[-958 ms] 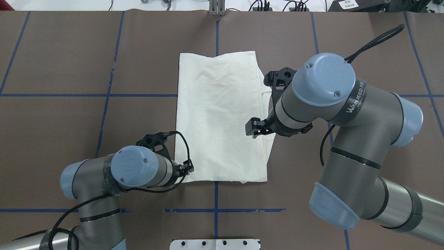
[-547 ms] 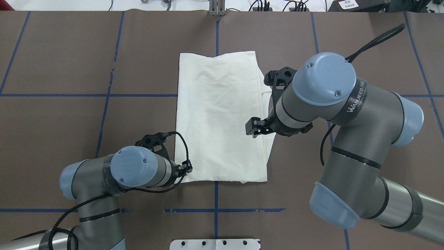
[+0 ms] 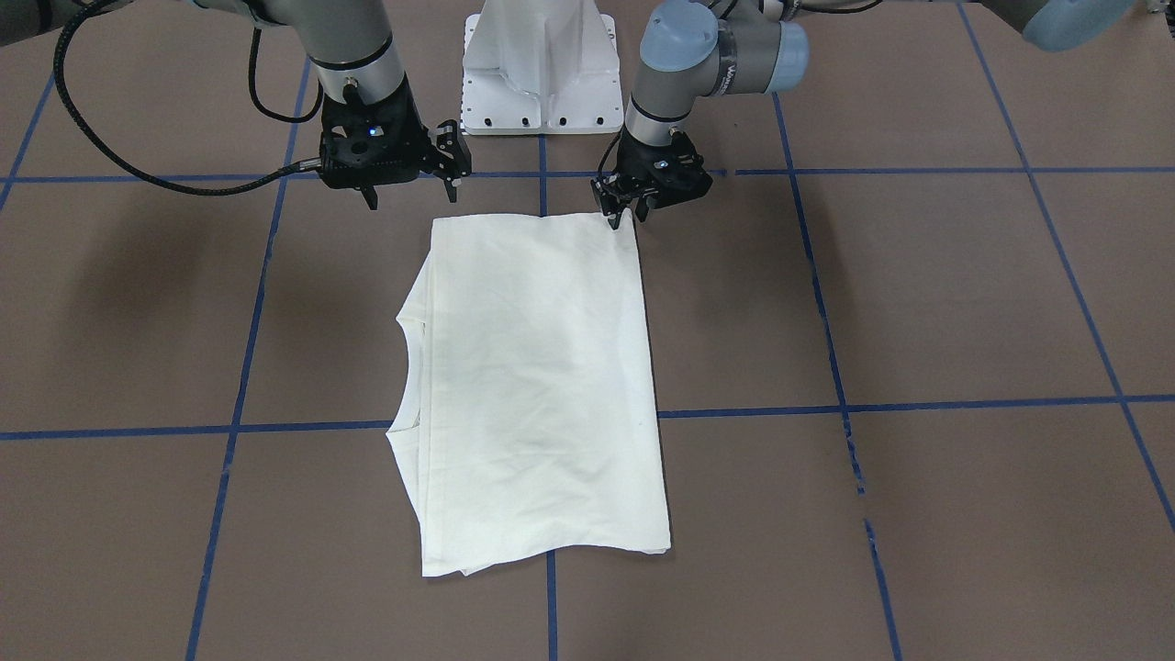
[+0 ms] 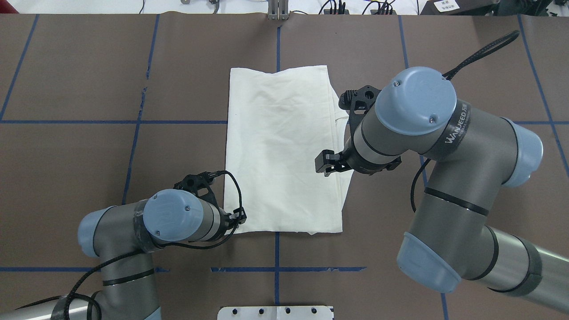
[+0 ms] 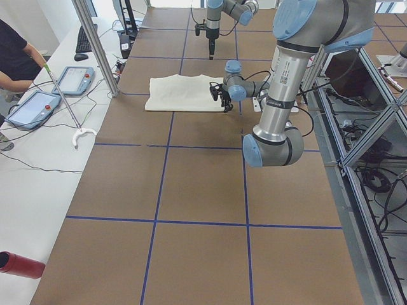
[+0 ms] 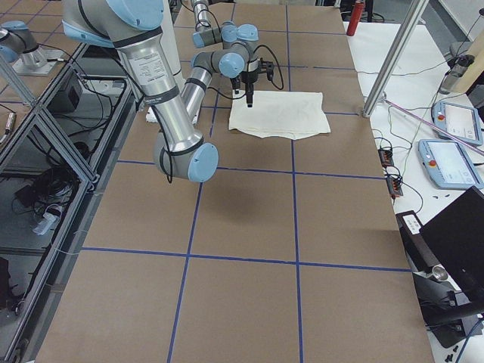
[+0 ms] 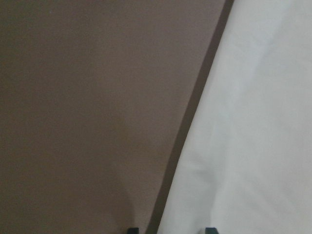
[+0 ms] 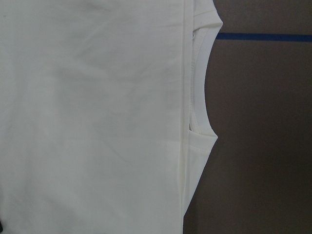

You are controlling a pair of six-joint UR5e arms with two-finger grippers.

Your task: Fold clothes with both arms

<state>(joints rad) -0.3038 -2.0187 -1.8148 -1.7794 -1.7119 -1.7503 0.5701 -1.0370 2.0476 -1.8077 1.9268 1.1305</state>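
Note:
The cream-white shirt [image 4: 280, 151] lies folded into a tall rectangle, plain side up, its neckline [image 8: 202, 73] on the robot's right edge. My left gripper [image 4: 240, 218] is down at the shirt's near-left corner [image 3: 627, 218]. In the left wrist view its fingertips [image 7: 132, 229] stand apart on either side of the cloth edge [image 7: 253, 122], so it is open. My right gripper [image 3: 409, 195] hangs open above the table just off the shirt's near-right corner, holding nothing. It is seen over the right edge of the shirt in the overhead view [image 4: 326, 168].
The white mounting base [image 3: 540, 64] sits at the robot's edge of the brown, blue-taped table. In the exterior left view a person [image 5: 16, 60] stands at a side bench with control tablets [image 5: 71, 79], beside a metal post [image 5: 95, 44]. A red cylinder [image 5: 19, 264] lies near the corner.
The left arm has shifted slightly toward the robot and lower at the shirt's corner. The right arm and the shirt have not visibly moved.

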